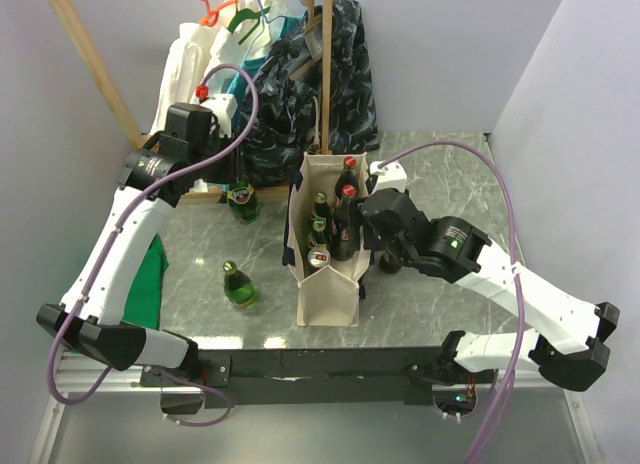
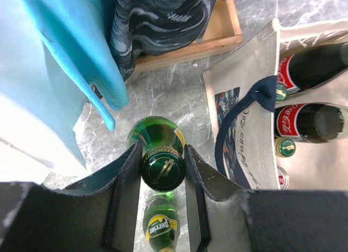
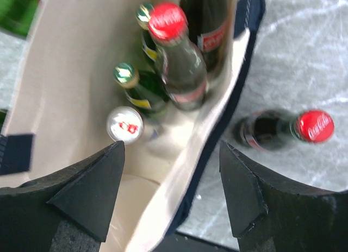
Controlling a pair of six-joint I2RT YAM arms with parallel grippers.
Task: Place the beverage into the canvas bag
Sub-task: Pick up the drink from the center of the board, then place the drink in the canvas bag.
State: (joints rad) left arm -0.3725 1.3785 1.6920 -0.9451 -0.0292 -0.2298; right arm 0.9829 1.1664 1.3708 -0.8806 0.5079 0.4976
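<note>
Glass nearest: a green glass bottle (image 1: 238, 284) stands loose on the grey marbled tabletop (image 1: 200, 274). Beside it the tall cream canvas bag with navy trim (image 1: 328, 302) holds red-capped cola bottles (image 1: 348, 191), green bottles (image 1: 320, 224) and a silver can (image 3: 124, 123). Over its right rim the right jaws gape wide, gripping nothing; another cola bottle (image 3: 283, 130) stands just outside. Farther back, the left jaws pinch the cap of a second green bottle (image 2: 162, 170), outside the bag.
</note>
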